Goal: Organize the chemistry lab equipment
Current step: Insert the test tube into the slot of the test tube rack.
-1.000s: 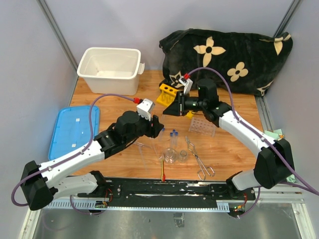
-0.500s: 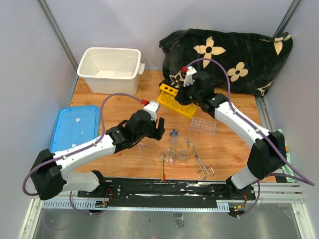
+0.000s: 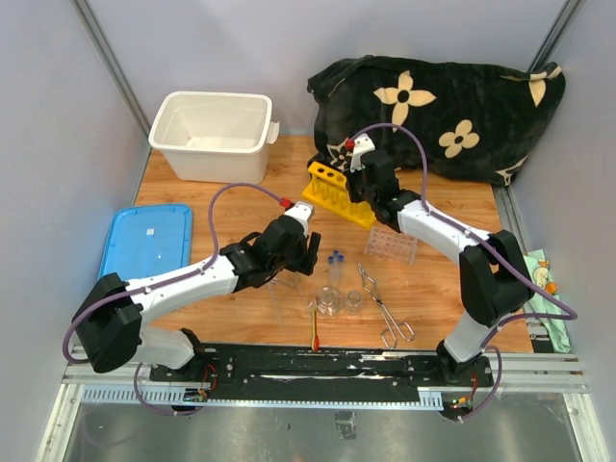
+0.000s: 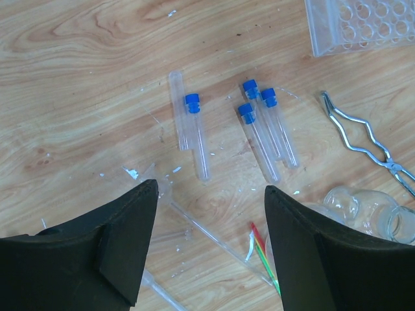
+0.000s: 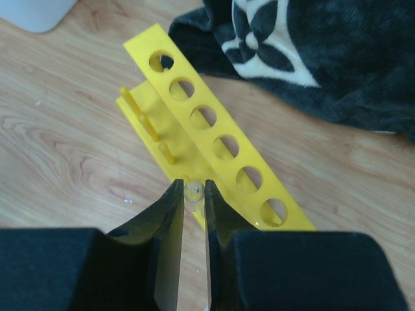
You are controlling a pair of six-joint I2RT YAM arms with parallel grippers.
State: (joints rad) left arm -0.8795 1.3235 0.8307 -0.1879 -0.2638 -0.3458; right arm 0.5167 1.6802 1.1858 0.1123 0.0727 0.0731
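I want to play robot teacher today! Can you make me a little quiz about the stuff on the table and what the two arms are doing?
1. True or false: the left gripper is open, with nothing in it.
2. How many blue-capped tubes lie on the table? A: two. B: four. C: six.
3. Fill in the gap: the right gripper pinches a small clear tube just above the ____ rack.

Key: 1 true; 2 B; 3 yellow.

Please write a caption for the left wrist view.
Open left pincer near four blue-capped tubes lying on the wooden table.
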